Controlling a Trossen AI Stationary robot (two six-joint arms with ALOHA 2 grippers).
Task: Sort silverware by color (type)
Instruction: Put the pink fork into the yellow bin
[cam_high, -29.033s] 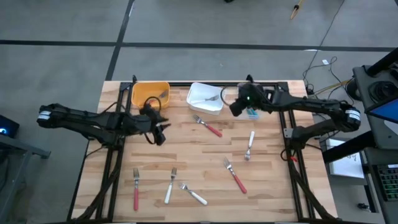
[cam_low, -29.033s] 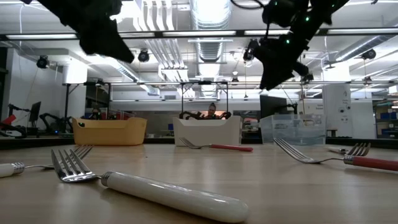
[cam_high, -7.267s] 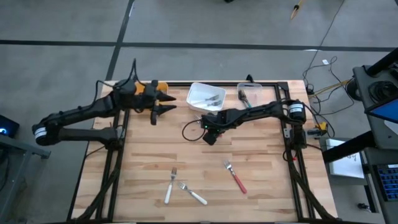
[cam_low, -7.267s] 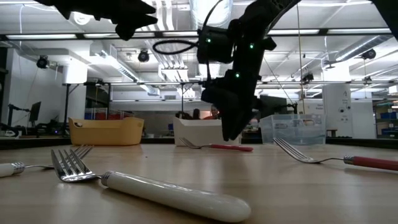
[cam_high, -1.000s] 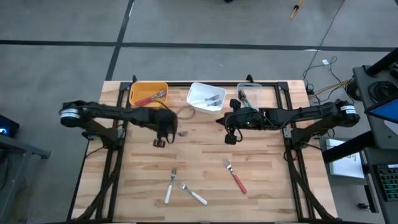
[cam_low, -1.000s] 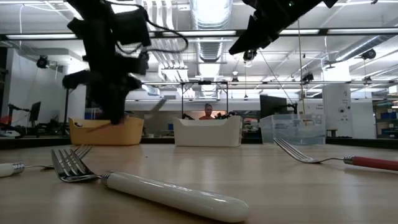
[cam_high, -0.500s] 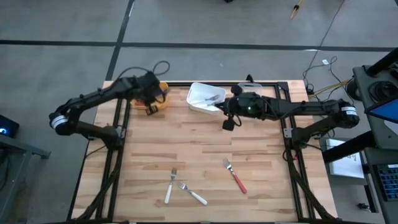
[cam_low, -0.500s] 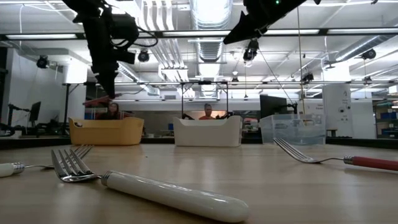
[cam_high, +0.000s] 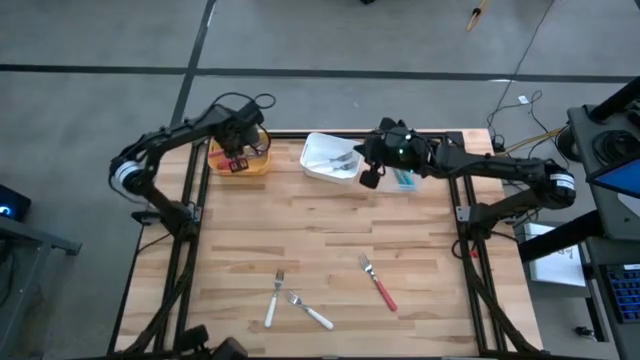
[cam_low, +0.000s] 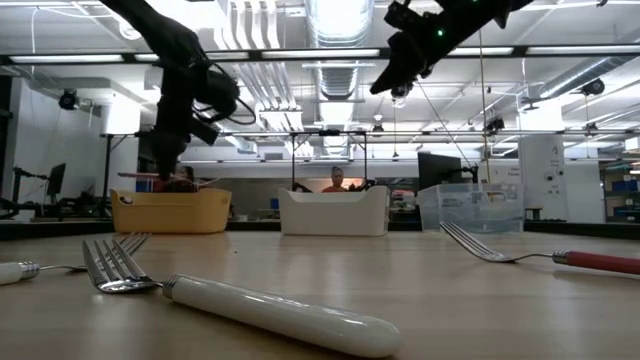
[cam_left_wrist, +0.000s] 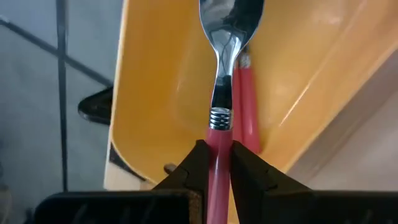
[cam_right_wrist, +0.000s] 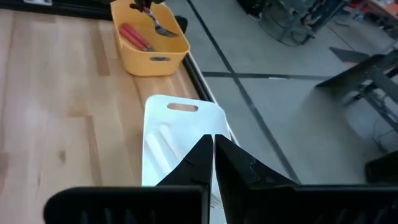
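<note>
My left gripper (cam_high: 238, 160) (cam_left_wrist: 217, 163) is over the orange bin (cam_high: 258, 164) (cam_left_wrist: 155, 87), shut on a red-handled spoon (cam_left_wrist: 221, 93). Another red handle (cam_left_wrist: 247, 106) lies in that bin. My right gripper (cam_high: 369, 178) (cam_right_wrist: 213, 155) is shut and holds nothing; it hovers high above the white bin (cam_high: 325, 160) (cam_right_wrist: 177, 140), near its right side. The white bin holds white-handled forks. On the near half of the table lie two white-handled forks (cam_high: 272, 303) (cam_high: 312, 316) and a red-handled one (cam_high: 380, 287). My left gripper pinches the spoon's red handle (cam_left_wrist: 217, 138) between its two fingers, just behind the metal collar. The fingers lie along the handle. The spoon's silver head sticks out past the fingertips over the inside of the orange bin, lifted clear of it.
A clear bin (cam_high: 405, 178) with teal-handled pieces stands right of the white bin, partly under my right arm. The three bins line the far edge. The middle of the wooden table (cam_high: 320, 235) is bare. In the low view a person (cam_low: 335, 182) shows beyond the table.
My left gripper has gone from over the table's middle left toward the far edge and down, carrying the red spoon over the orange bin. My right gripper, now shut, has moved toward the far edge, from the table's middle to above the white bin.
</note>
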